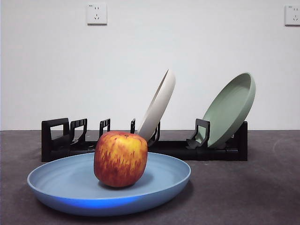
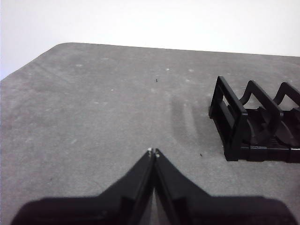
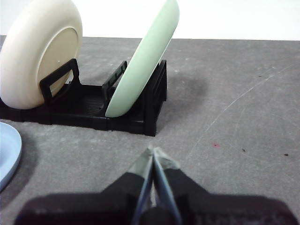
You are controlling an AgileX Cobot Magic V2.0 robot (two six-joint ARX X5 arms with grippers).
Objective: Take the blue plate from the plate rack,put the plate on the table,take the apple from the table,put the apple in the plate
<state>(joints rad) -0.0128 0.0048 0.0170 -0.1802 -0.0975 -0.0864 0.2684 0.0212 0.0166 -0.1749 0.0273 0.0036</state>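
The blue plate (image 1: 159, 178) lies flat on the dark grey table (image 1: 243, 187) in front of the plate rack (image 1: 215, 151). The red apple (image 1: 120, 159) with yellow streaks stands upright in the plate, near its middle. An edge of the plate shows in the right wrist view (image 3: 8, 152). My left gripper (image 2: 153, 151) is shut and empty above bare table beside the rack's end (image 2: 234, 124). My right gripper (image 3: 153, 151) is shut and empty above the table, in front of the rack's other end (image 3: 140, 117). Neither gripper shows in the front view.
A cream-white plate (image 1: 158, 105) and a sage-green plate (image 1: 229, 109) lean in the rack; both show in the right wrist view, cream (image 3: 37, 51) and green (image 3: 145, 58). Two wall sockets (image 1: 96, 14) sit on the white wall behind.
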